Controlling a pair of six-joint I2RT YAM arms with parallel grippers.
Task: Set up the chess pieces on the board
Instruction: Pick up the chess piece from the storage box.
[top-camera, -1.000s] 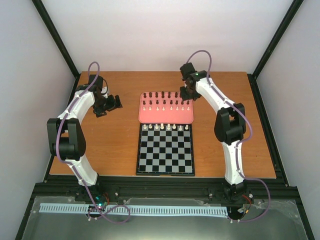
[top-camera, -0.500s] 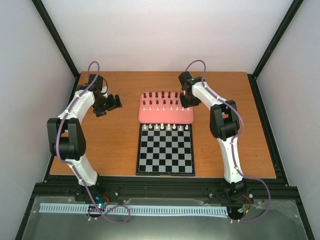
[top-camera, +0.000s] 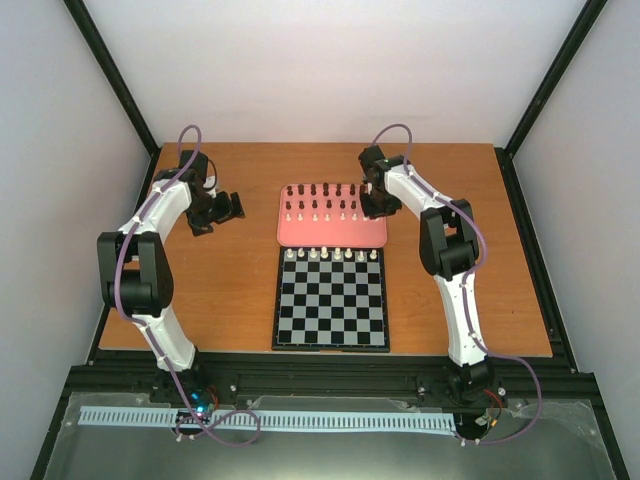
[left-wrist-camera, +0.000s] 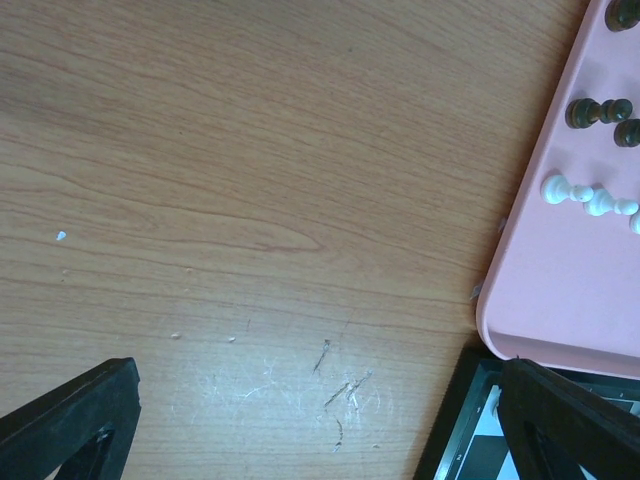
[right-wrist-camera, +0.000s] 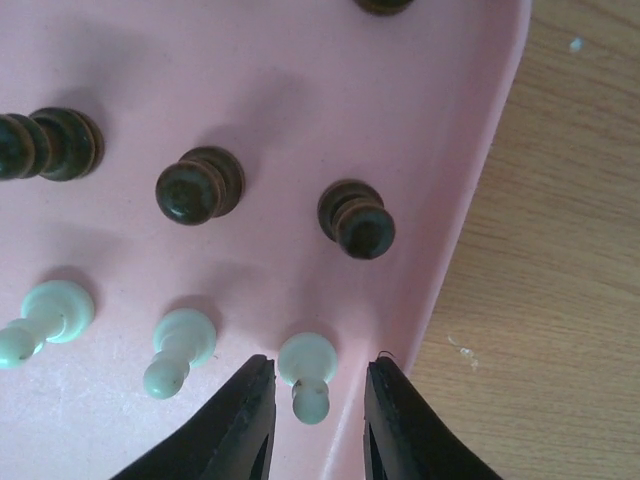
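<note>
Right wrist: small cream-white pawn (right-wrist-camera: 305, 372), right edge of pink tray (right-wrist-camera: 300, 110). Light, rigid, smooth, likely tippy; grasp below the head. Right gripper (right-wrist-camera: 312, 420) narrow, astride it, apart; left gripper (left-wrist-camera: 320, 410) wide.

Cream-white and dark brown chess pieces (right-wrist-camera: 198, 190) on a pink tray (top-camera: 330, 237); black-and-grey checkered board (top-camera: 331, 300); orange-brown wood-grain table (top-camera: 220, 290).

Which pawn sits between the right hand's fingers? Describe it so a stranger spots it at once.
Find the pink tray just beyond the board. Its nearer row is white, and the pawn is the last one at the right end, by the rim. Unlike its neighbours, it stands between the fingers of the right hand.
</note>
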